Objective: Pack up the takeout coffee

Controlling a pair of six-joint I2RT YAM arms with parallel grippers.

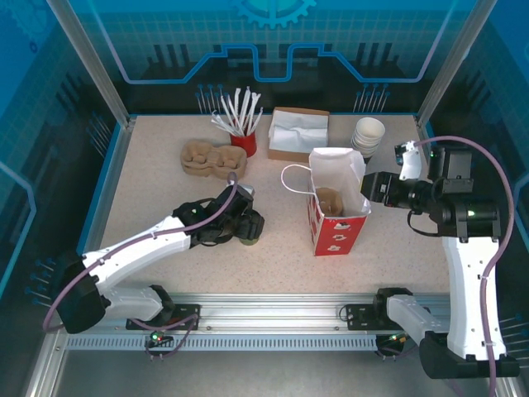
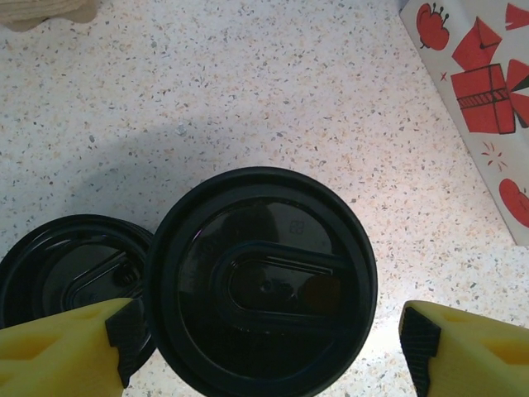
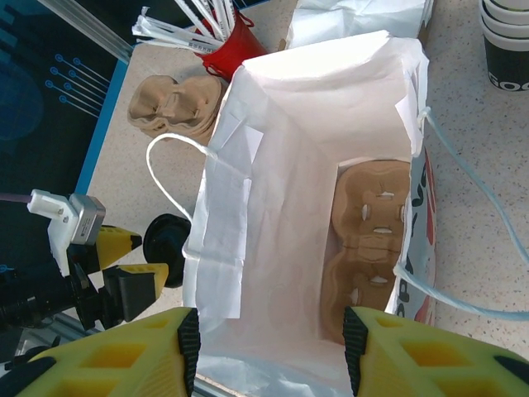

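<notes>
Takeout coffee (image 2: pixel 260 285) stands on the speckled table (image 2: pixel 248 99), left of the paper bag (image 1: pixel 335 236), w/ a loose lid (image 2: pixel 66 265) just beside it. Left gripper (image 2: pixel 270 339) hovers above it, jaws wide, not touching. Squeeze softly: thin round cup, shiny plastic top. Right gripper (image 3: pixel 269 347) is at the bag's right rim; can't tell if it pinches.

The lidded coffee cup (image 2: pixel 263 248) stands below the open end effector's (image 2: pixel 269 343) fingers; a second black lid (image 2: pixel 66 269) lies beside it, a printed bag (image 2: pixel 488 99) nearby.
</notes>
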